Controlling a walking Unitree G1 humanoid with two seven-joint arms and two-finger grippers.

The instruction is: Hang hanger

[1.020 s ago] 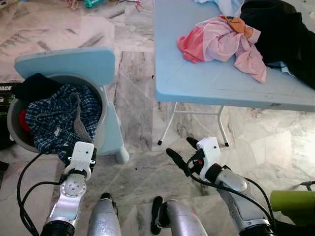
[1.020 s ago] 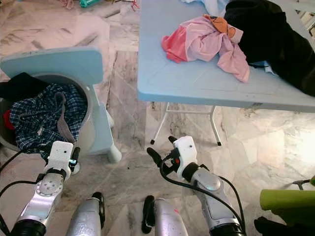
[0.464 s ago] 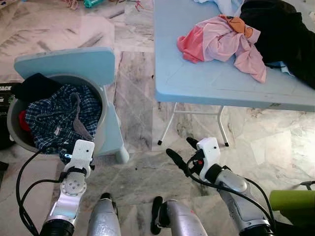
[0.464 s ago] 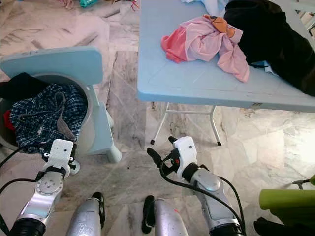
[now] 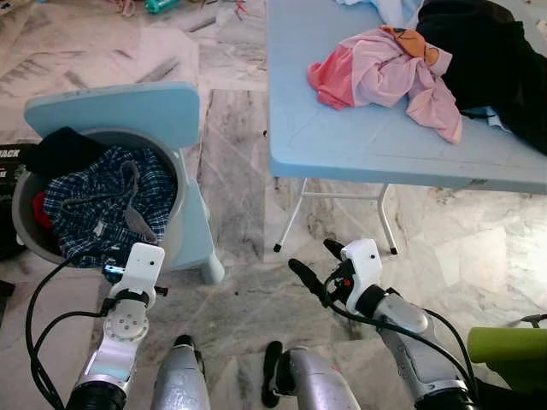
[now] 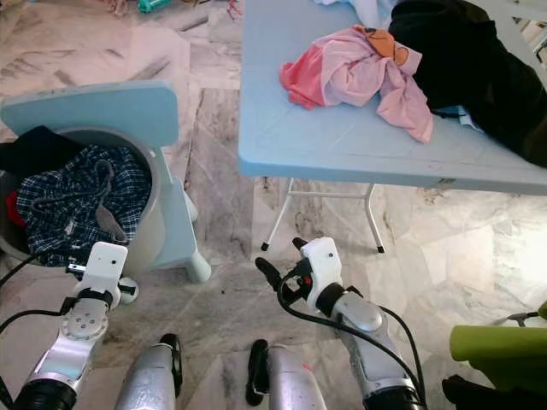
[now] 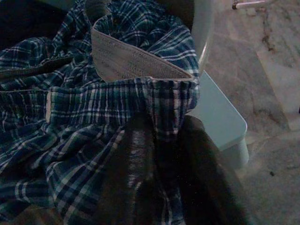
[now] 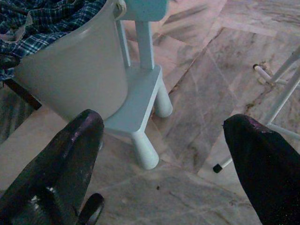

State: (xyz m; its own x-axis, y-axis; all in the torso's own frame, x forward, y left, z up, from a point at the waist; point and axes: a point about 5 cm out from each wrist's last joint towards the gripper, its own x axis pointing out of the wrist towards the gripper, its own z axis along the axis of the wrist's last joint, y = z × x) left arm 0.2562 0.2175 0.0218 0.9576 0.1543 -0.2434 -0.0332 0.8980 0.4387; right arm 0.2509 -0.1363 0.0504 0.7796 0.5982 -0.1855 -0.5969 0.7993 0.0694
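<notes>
Nothing hung yet: left gripper on the laundry

My left gripper (image 7: 157, 154) has its fingers pinched on the plaid bottoms (image 5: 94, 205) at the rim of the grey tub (image 5: 175, 224). My right gripper (image 5: 314, 266) waits spread wide and empty above the floor. I can't spot a hanger anywhere, so I judge the whole job remains.

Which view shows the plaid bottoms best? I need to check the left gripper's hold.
The left wrist view: the plaid bottoms are seen up close, with the left gripper shut on their waistband. The eye views show them bunched in the grey tub; the right wrist view shows an edge.
</notes>
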